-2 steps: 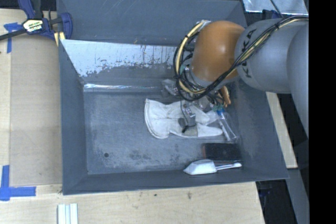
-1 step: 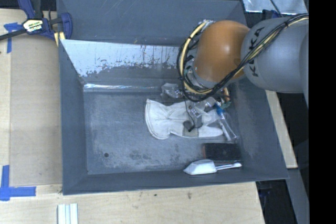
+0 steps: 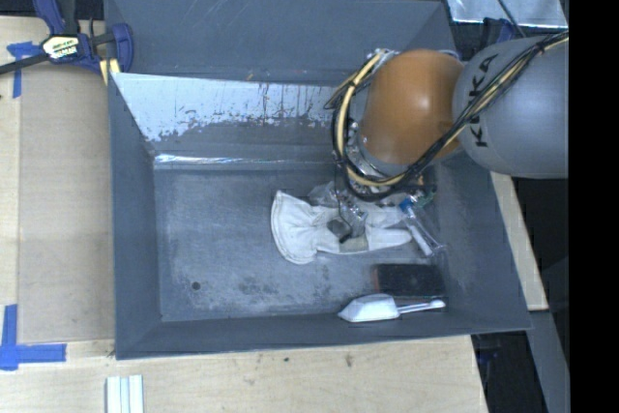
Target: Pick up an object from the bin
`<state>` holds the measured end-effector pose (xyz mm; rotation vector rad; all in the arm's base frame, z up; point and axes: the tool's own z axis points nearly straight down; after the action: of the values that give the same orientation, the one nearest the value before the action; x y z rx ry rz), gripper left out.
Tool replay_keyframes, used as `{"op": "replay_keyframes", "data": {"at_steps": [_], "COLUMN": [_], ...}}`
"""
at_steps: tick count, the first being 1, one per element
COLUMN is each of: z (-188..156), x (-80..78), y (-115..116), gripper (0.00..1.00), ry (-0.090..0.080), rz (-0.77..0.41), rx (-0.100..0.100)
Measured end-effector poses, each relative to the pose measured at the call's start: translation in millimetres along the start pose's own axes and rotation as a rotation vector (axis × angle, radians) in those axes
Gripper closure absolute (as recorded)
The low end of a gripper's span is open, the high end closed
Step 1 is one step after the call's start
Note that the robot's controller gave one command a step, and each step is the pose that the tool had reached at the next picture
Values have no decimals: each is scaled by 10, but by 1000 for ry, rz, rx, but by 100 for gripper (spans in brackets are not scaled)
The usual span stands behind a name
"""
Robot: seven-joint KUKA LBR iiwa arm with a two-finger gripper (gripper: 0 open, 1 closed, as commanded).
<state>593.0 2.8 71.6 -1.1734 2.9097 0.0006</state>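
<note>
**Gripper.** My gripper (image 3: 346, 223) sits low under the rounded orange wrist cover (image 3: 411, 106), right of centre in the grey metal bin (image 3: 213, 237). It rests against the right-hand part of a crumpled white fabric piece, glove-like in outline (image 3: 293, 229). I cannot tell whether it is apart, together or clamped on the fabric, because the cover and its cables overhang the contact point.

**Progress.** I judge the approach to be complete, since I am down at the level of the fabric. A grasp is not confirmed. The fabric lies flat on the bin floor with no part visibly raised, so the lift out of the bin is still to do.

**The fabric.** It is white, soft and wrinkled. A rounded, bulging lobe lies to its left, and a flatter band runs right beneath my gripper. It looks limp, and I expect it to sag and drape if raised by one fold.

**Surroundings.** Just right of the gripper lies a thin pale-grey strip (image 3: 423, 237), touching the edge of the fabric. Nearer than that is a flat black rectangular block (image 3: 408, 280). At the near wall, just beside the block, lies a white scoop-shaped tool with a slim pale handle (image 3: 372, 309) pointing right.
</note>
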Motion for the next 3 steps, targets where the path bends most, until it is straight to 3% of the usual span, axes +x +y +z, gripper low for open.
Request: {"op": "replay_keyframes", "data": {"at_steps": [3], "z": [-176], "x": [12], "y": [12], "gripper": [100], "ry": [4], "rz": [1], "rx": [-3]}}
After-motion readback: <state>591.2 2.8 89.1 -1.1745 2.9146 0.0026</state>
